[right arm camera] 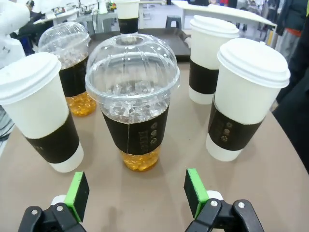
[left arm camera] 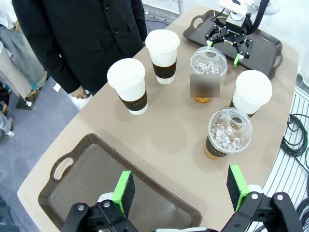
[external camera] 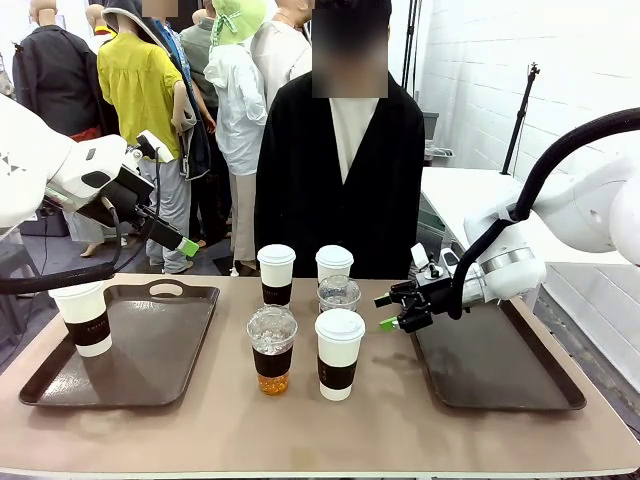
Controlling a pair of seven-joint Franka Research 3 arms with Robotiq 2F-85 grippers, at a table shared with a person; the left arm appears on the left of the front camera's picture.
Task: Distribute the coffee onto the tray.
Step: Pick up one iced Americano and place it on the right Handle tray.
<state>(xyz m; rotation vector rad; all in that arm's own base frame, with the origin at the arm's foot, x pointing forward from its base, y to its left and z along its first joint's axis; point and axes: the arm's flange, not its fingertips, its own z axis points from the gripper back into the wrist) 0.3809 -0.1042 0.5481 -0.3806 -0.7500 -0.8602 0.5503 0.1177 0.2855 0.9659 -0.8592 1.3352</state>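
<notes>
Right now the left tool (external camera: 184, 243) hangs high above the left tray (external camera: 150, 355), its green pads (left arm camera: 124, 192) wide apart and gripping nothing. That tray lies by the worktop's (external camera: 300, 430) left edge. At the tray's end nearest that edge stands the lone cup (external camera: 88, 318): paper, white lid, brown sleeve, upright.

Over to the middle of the worktop, five more cups stand upright on the surface itself, between the two trays. Toward the far edge, the far-left paper cup (external camera: 276, 273) and the far-right paper cup (external camera: 334, 262) stand side by side. Just in front of the far-right one sits the far clear cup (external camera: 339, 295), with a domed lid, ice and amber drink. Closer to the near edge comes the near clear cup (external camera: 272, 348), and beside it, on the right, the near paper cup (external camera: 339, 352).

And the right tool (external camera: 390, 311) is down low, level with the cups, reaching in over the inner end of the right tray (external camera: 500, 365), which lies by the right edge. Its pads are spread wide, clamped on nothing. From its wrist camera the far clear cup stands dead ahead, lined up with the gap, near the pads but apart from them.

A person (external camera: 300, 180) in a dark jacket stands at the far edge.
</notes>
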